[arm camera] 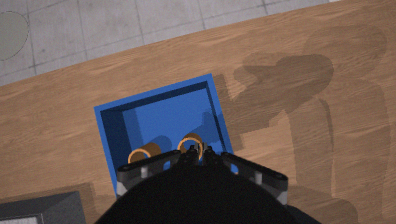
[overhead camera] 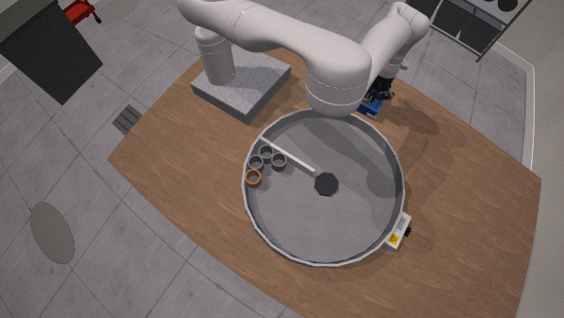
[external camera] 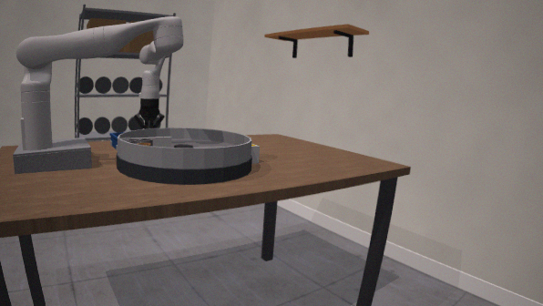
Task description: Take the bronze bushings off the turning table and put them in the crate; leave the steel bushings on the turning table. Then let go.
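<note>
"One bronze bushing [overhead camera: 365,100] [arm camera: 192,136] pinched by its wall; gripper [overhead camera: 372,98] [external camera: 148,127] [arm camera: 200,148] closed. Position?"

"Over the crate [overhead camera: 369,111] [external camera: 114,140] [arm camera: 217,95], wrist view: right of the bushing inside [arm camera: 153,148]. Clearance below uncertain."

"Next?"

"Probably straight down, release. Last bronze one [overhead camera: 253,184] [external camera: 146,143] sits across the turning table [overhead camera: 325,261] [external camera: 184,157], beside steel."

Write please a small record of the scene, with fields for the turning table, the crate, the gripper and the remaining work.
turning table: three steel bushings, one bronze bushing
crate: blue, two bronze bushings visible
gripper: over crate; fingers close together at one bushing's rim, grip unclear
remaining: bronze bushing from turning table into crate; final release
</note>
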Tool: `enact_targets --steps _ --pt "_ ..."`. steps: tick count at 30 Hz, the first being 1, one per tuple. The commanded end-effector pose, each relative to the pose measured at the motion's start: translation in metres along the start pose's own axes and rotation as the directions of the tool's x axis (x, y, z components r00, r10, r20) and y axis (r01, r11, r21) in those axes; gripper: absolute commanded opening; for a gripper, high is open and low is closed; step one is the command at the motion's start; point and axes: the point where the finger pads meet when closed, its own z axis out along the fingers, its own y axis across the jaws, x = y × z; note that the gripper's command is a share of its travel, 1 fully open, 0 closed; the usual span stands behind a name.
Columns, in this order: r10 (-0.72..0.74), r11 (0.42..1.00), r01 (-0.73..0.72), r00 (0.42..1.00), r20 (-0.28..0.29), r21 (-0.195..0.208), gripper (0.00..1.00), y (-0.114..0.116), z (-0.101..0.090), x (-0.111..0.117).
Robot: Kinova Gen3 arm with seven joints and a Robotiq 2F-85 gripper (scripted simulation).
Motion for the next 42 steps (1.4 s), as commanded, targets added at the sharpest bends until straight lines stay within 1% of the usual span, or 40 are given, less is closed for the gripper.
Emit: enact_targets --steps 1,25,26,42 --pt "0.008 1.000 -0.008 1.000 -0.003 -0.004 0.00 0.0006 0.0007 0.0003" --pt "0.008 1.000 -0.008 1.000 -0.003 -0.004 0.00 0.0004 0.0007 0.0003" --pt "-0.001 1.000 0.001 1.000 -0.001 -0.002 0.19 0.0002 -0.0008 0.0002" --pt "-0.001 1.000 0.001 1.000 -0.001 -0.002 0.19 0.0002 -0.0008 0.0002"
